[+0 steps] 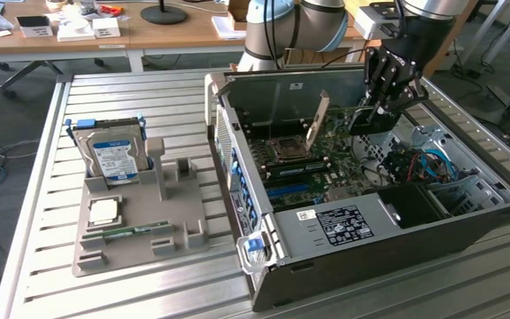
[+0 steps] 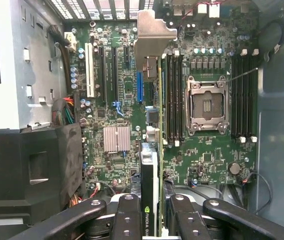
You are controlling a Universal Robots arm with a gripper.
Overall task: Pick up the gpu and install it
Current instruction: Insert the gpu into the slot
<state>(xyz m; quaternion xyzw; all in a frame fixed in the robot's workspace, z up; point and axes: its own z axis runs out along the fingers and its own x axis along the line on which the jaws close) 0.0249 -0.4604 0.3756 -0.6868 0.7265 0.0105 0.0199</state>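
At the exterior view's left, a hard drive (image 1: 113, 156) stands in a grey tray (image 1: 140, 236) on the desk (image 1: 47, 133). To the right lies the open computer case (image 1: 361, 229). Inside it, over the motherboard (image 1: 304, 159), the gpu (image 1: 339, 123) stands on edge, and the gripper (image 1: 374, 116) has its fingers (image 2: 126, 215) clamped on the card's two faces.

The computer case (image 1: 352, 252) lies on the table (image 1: 149, 86), open side up. Inside the case, the motherboard (image 2: 207, 155) covers the floor, with the CPU socket (image 2: 207, 107) on it. The gpu (image 2: 151, 185) stands on edge inside the case, over the motherboard and near the socket, clamped in the gripper (image 2: 154, 215). To the exterior view's left of the case, 1 tray (image 1: 131, 256) on the table carries 1 upright hard drive (image 1: 113, 159) and 1 flat memory stick (image 1: 135, 230).
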